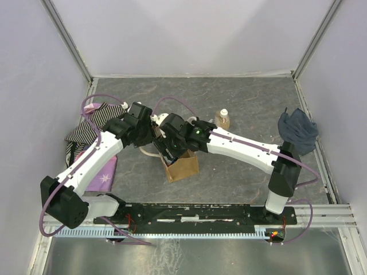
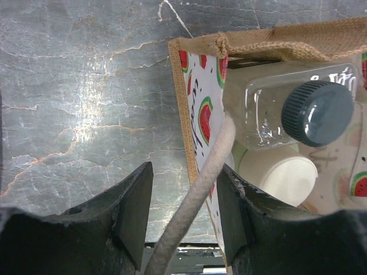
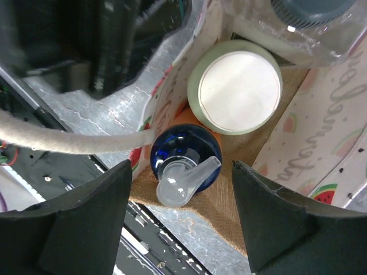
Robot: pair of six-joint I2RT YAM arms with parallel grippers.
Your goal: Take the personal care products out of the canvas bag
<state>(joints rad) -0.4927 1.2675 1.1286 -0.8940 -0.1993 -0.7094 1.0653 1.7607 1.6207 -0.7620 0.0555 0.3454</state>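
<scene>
The canvas bag (image 1: 186, 167) stands at the table's middle with both arms meeting over it. My left gripper (image 2: 184, 215) is open astride the bag's side wall (image 2: 198, 123). The cream handle (image 2: 206, 172) runs between its fingers, close against the inner one. My right gripper (image 3: 182, 167) hangs open over the bag's mouth, one finger on either side of an orange-and-blue bottle (image 3: 184, 150) with a white nozzle. Beside that stand a cream bottle (image 3: 236, 86) and a clear square bottle with a dark cap (image 2: 314, 112). An amber bottle (image 1: 222, 119) with a white cap stands on the table behind the bag.
Striped cloth (image 1: 94, 123) and purple cloth (image 1: 104, 173) lie at the left, under my left arm. A blue-grey cloth (image 1: 298, 130) is bunched at the right edge. The arms' black base rail (image 1: 195, 213) runs along the near edge.
</scene>
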